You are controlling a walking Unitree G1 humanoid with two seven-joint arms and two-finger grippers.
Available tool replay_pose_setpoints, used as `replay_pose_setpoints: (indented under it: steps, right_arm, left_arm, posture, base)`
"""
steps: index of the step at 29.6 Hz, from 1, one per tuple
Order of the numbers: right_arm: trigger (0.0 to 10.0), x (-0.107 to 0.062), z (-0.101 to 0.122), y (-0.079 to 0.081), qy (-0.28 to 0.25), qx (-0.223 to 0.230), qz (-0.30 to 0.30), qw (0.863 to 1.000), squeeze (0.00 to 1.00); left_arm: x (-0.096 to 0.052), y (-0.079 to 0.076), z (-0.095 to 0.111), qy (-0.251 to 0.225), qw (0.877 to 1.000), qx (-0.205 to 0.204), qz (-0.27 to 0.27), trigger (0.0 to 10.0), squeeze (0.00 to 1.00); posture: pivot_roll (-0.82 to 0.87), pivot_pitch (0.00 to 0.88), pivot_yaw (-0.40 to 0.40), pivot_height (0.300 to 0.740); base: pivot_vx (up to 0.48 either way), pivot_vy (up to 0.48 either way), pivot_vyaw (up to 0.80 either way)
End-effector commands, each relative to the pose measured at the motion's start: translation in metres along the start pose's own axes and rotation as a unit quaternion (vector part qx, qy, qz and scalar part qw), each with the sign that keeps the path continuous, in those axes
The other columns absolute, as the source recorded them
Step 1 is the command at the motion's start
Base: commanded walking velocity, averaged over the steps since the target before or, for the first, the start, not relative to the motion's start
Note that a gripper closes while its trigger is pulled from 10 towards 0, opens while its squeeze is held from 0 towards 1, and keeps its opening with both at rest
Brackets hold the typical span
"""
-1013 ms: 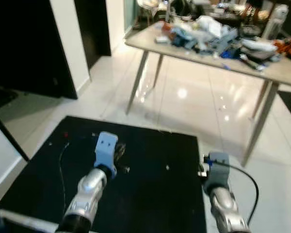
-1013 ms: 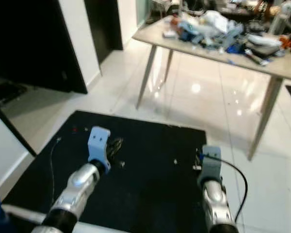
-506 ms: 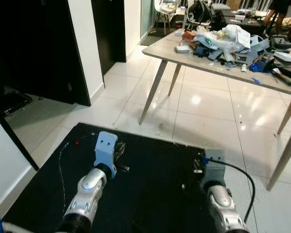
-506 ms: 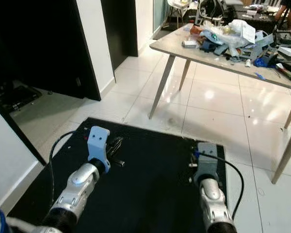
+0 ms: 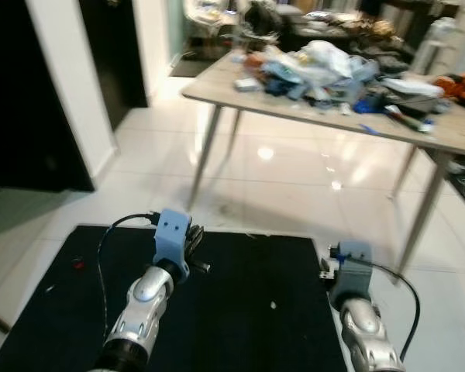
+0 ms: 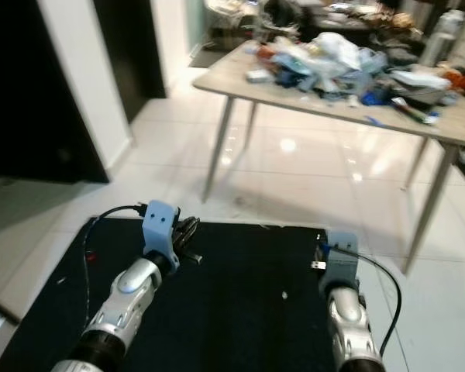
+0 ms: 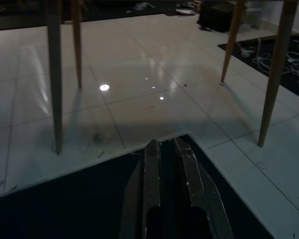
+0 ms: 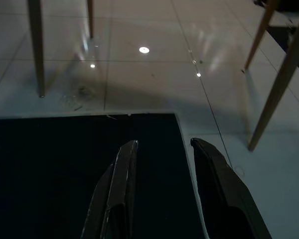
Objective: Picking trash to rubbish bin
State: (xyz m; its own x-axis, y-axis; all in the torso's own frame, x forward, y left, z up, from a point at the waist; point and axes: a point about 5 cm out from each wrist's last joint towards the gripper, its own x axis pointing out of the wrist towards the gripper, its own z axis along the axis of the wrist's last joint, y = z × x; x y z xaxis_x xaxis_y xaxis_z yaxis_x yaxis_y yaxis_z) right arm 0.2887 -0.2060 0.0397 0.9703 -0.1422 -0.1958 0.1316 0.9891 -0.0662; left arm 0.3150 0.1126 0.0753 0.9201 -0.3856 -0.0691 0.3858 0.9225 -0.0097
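View swung rightward, left claw (image 7: 168, 149) pinched empty — right claw (image 8: 162, 149) parted

Both silver arms reach forward, left pincer (image 7: 168, 149) seemingly closed and empty, right pincer (image 8: 162, 147) parted.

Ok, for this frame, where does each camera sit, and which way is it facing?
Left eye: head, looking forward and down at the black mat and cluttered table; both arms show.
Right eye: same scene, shifted slightly.
Left wrist: along the left gripper, jaws shut, toward the table legs.
Right wrist: along the right gripper, jaws open, over the mat's corner.
Both wrist views share mat edge, tiles and table legs.
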Motion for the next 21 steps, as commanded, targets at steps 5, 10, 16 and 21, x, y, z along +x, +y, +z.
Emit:
replay_pose_setpoints:
  steps: [5,10,16,21]
  right_arm:
    - [10.0,-0.0028,-0.0068,0.0081,0.016,0.003,0.01,1.0,0.0]
    - [10.0,-0.0027,-0.0065,0.0088,0.017,-0.001,0.013,1.0,0.0]
    - [10.0,-0.0029,-0.0071,0.0074,0.022,0.005,0.008,1.0,0.0]
    - [10.0,-0.0019,-0.0048,0.0049,0.017,0.018,-0.001,1.0,0.0]
  left_arm:
    - [-0.0045,0.0055,-0.0061,0.013,1.0,0.005,0.005,10.0,0.0]
    - [-0.004,0.0057,-0.0056,0.013,1.0,0.006,0.004,10.0,0.0]
    - [-0.0027,0.0058,-0.0051,0.012,1.0,0.006,0.005,10.0,0.0]
    - [-0.0018,0.0052,-0.0047,0.011,1.0,0.005,0.006,10.0,0.0]
  posture:
    - [-0.1,0.041,0.052,0.74]
    - [-0.09,0.043,0.052,0.74]
    - [-0.1,0.043,0.049,0.74]
    - [-0.1,0.041,0.048,0.74]
  base:
    - [0.412,0.0,-0.35]
    - [0.409,0.0,0.0]
    - [0.398,0.0,0.0]
    - [0.392,0.0,-0.3]
